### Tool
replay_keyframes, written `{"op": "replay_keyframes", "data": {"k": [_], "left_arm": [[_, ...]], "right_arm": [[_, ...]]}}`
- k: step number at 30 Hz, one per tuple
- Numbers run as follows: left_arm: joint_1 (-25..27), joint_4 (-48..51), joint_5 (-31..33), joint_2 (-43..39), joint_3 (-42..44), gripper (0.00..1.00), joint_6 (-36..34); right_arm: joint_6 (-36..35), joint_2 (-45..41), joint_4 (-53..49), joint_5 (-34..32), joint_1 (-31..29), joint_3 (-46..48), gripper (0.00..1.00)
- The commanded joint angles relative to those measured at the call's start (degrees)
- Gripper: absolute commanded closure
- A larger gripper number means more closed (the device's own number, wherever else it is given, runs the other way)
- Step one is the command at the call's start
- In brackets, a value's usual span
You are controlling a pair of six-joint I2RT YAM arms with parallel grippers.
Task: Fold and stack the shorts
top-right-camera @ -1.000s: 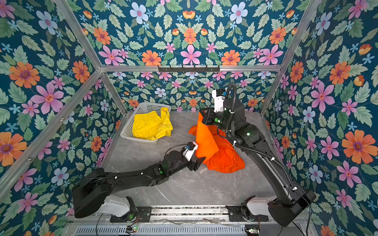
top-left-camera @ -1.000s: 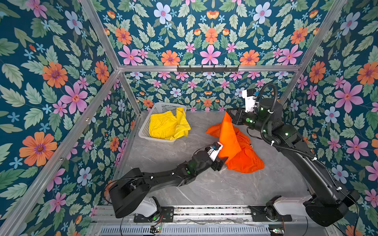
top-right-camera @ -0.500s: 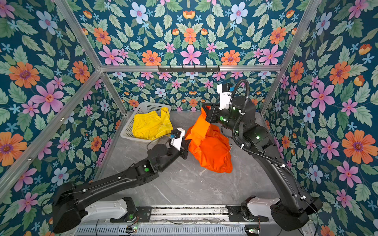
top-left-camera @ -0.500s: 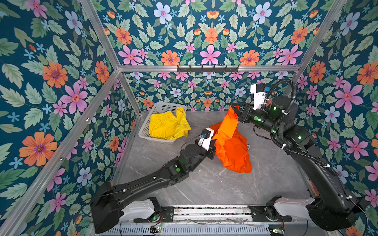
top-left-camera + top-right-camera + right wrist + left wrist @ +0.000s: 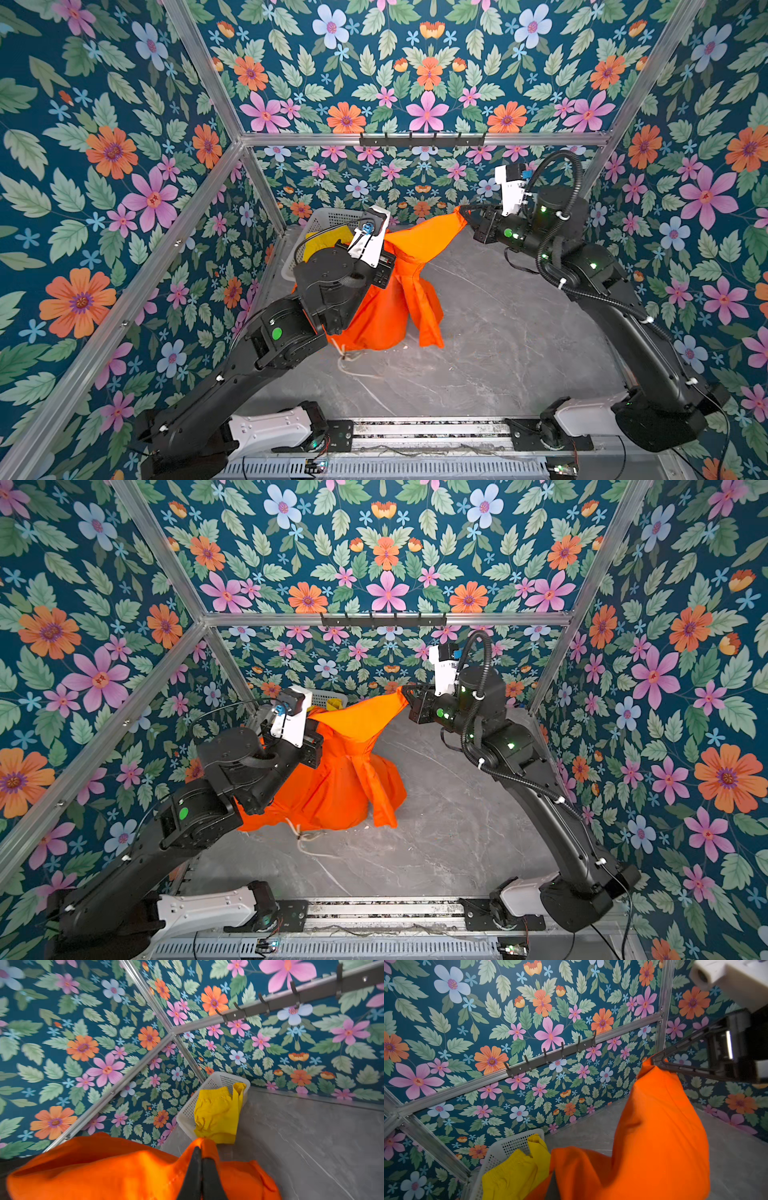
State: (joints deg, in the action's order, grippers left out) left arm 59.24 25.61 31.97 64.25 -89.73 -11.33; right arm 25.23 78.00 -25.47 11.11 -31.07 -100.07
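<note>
Two grippers, both mine, clamp the orange shorts (image 5: 386,299). My left gripper (image 5: 315,744) pinches an edge just beside the basket (image 5: 328,217); my right gripper (image 5: 467,216), farther from the basket, pinches a corner (fabric stretched between them, lower part draped on the table (image 5: 498,332)). The yellow shorts (image 5: 216,1113) lie inside the basket, partly over its rim.

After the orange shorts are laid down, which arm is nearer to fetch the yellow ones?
Left arm, likely: it holds the orange shorts close beside the basket with the yellow shorts; the right fingers pinch the far corner.
</note>
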Motion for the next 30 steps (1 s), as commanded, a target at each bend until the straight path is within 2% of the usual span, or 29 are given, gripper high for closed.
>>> {"op": "replay_keyframes", "data": {"k": [1, 6, 9, 12, 17, 23, 27, 30], "left_arm": [[-0.1, 6.5, 0.1, 3.5, -3.4, 1.0, -5.0], [-0.5, 5.8, -3.2, 6.6, -3.5, 1.0, -2.9], [-1.2, 4.5, -8.6, 8.1, -3.8, 1.0, -0.2], [-1.9, 3.2, -13.1, 10.1, -4.8, 1.0, 2.8], [-7.4, 1.5, -26.2, 14.6, -6.7, 1.0, 8.7], [-7.6, 5.0, -34.8, 16.5, -11.5, 1.0, 13.0], [-7.6, 5.2, -37.5, 14.5, -11.9, 1.0, 15.6], [-7.9, 5.7, -33.2, 14.9, -13.6, 1.0, 15.3]], "right_arm": [[1.1, -2.0, 1.7, -4.0, 0.0, 2.0, 1.0], [-0.3, -6.9, -1.8, -10.1, 0.1, 4.9, 1.0], [-2.0, -9.2, -5.2, -13.2, 1.5, 4.3, 1.0], [-3.1, -10.2, -9.4, -11.8, 4.2, 2.7, 1.0], [-3.7, -11.4, -14.4, -11.9, 5.6, 4.2, 1.0], [-7.2, -15.2, -19.1, -12.0, 5.6, 1.8, 1.0], [-9.4, -15.3, -23.0, -11.1, 5.6, -3.1, 1.0], [-9.7, -13.4, -24.0, -12.0, 5.6, -5.3, 1.0]]}}
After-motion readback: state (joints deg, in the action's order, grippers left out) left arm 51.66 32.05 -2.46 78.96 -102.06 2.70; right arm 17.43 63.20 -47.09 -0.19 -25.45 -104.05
